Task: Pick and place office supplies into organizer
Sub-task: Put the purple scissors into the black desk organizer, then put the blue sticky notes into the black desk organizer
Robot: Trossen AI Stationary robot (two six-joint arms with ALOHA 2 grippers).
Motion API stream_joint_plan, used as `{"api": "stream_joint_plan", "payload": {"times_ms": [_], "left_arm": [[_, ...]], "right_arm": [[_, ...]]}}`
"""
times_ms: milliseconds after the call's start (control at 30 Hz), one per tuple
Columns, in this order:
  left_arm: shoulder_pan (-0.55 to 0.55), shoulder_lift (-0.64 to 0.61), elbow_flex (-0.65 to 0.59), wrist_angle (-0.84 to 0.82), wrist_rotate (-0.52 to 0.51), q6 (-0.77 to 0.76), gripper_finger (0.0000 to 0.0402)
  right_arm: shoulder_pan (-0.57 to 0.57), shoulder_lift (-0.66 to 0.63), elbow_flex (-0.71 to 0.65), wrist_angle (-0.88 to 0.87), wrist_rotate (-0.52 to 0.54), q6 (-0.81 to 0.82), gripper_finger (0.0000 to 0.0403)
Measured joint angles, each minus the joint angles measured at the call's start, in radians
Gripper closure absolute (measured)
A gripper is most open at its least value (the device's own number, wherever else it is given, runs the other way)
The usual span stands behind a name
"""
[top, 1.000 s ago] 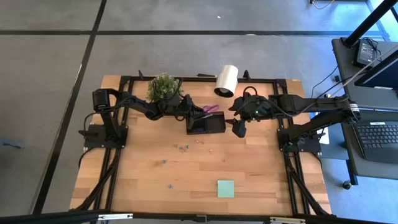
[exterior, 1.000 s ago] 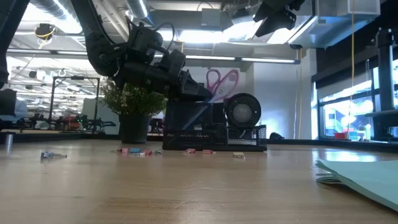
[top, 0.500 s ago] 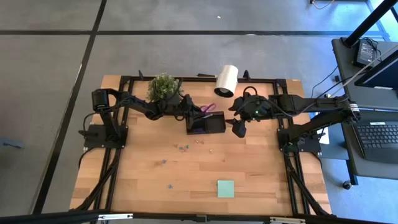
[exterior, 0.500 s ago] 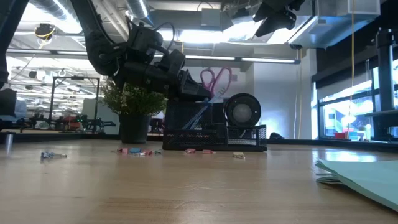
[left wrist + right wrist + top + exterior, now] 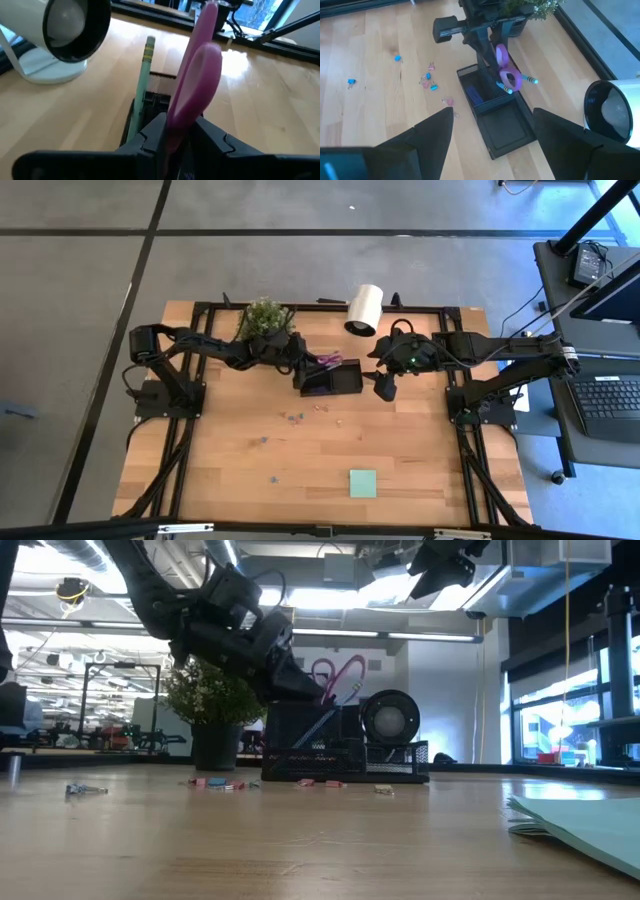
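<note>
My left gripper (image 5: 305,366) is shut on the purple-handled scissors (image 5: 328,362), over the left end of the black organizer (image 5: 340,380). The handles (image 5: 340,675) stick up above the organizer's taller compartment (image 5: 482,92); the blades are hidden. A green pencil (image 5: 145,75) and pens (image 5: 520,80) stand slanting in that compartment. My right gripper (image 5: 383,387) hangs open, high above the table just right of the organizer. The green sticky-note pad (image 5: 363,483) lies flat near the front edge. Small clips (image 5: 295,417) lie loose on the wood. My left gripper pinches the scissors at the base of the purple handles (image 5: 176,131) between its two fingers (image 5: 150,142), one on each flat face. It comes slanting down from the table's left. The handles stand tilted, beyond the fingertips, above the organizer's taller compartment; fingers and organizer hide the blades.
A green potted plant (image 5: 263,318) stands just behind the left gripper. A white lamp stands at the far edge behind the organizer. More clips (image 5: 427,80) are scattered in front of the organizer. The wood between the clips and the sticky pad is bare.
My left gripper has shifted a little and tipped, staying shut on the scissors. The purple handles have swung with it, leaning more toward the table's left above the organizer.
</note>
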Motion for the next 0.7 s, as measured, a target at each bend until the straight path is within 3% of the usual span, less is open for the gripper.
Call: {"api": "stream_joint_plan", "payload": {"times_ms": [400,700], "left_arm": [[-0.005,-0.005,0.000,-0.035,-0.003,-0.008,0.0255],[-0.005,-0.137,0.000,-0.208,-0.021,0.060,0.0240]], "right_arm": [[0.000,0.000,0.000,0.000,0.000,-0.010,0.0126],[0.000,0.000,0.000,0.000,0.000,-0.010,0.0126]]}}
